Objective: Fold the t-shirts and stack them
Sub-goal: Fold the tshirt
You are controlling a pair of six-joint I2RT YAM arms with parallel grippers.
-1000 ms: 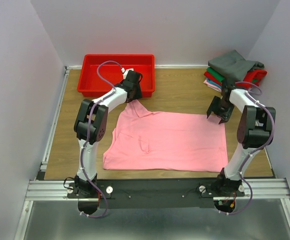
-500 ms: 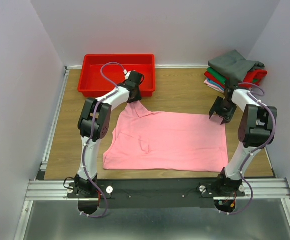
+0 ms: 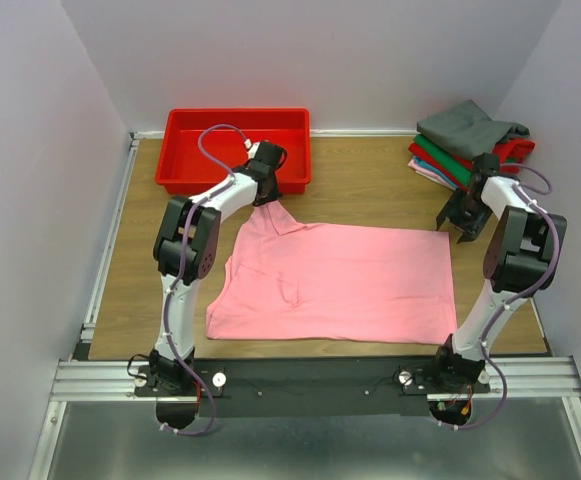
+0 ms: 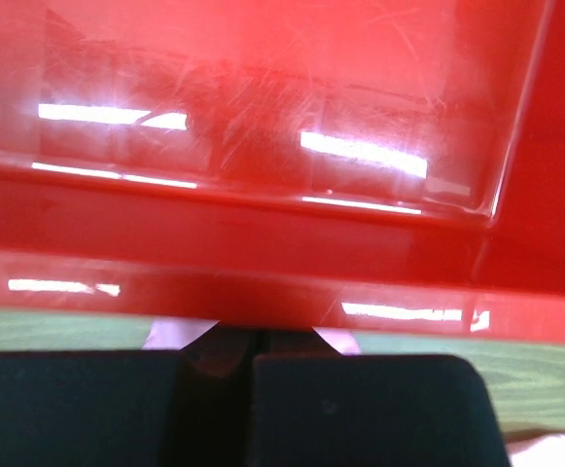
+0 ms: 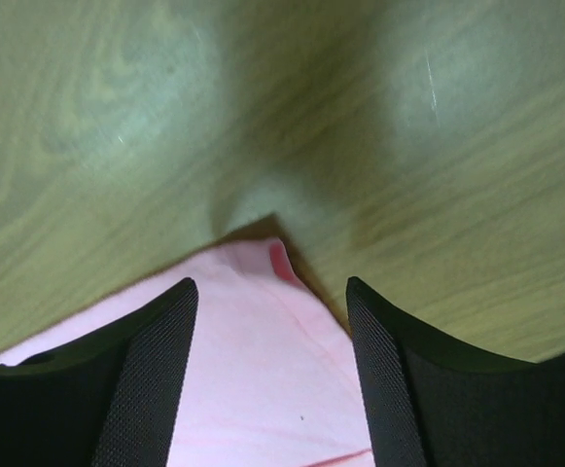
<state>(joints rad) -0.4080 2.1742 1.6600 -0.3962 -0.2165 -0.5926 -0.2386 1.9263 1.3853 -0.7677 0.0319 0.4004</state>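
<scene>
Top external: a smooth pink t-shirt [image 3: 335,280] lies flat mid-table [image 3: 370,170], with folded t-shirts [image 3: 470,140] stacked at the far right corner and a glossy red tray [image 3: 195,182] far left.
Left wrist: the left gripper [image 4: 253,362], matte pads pressed together, pinches pink cloth beside the tray's wall. Right wrist: the right gripper [image 5: 270,284] is spread over the shirt's corner on wood grain.

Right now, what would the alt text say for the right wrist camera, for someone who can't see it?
A corner of a light pink t-shirt lies on a wooden table, framed between the right arm's two black jaws, which stand open on either side of it. The jaws are not closed on the cloth.
</scene>
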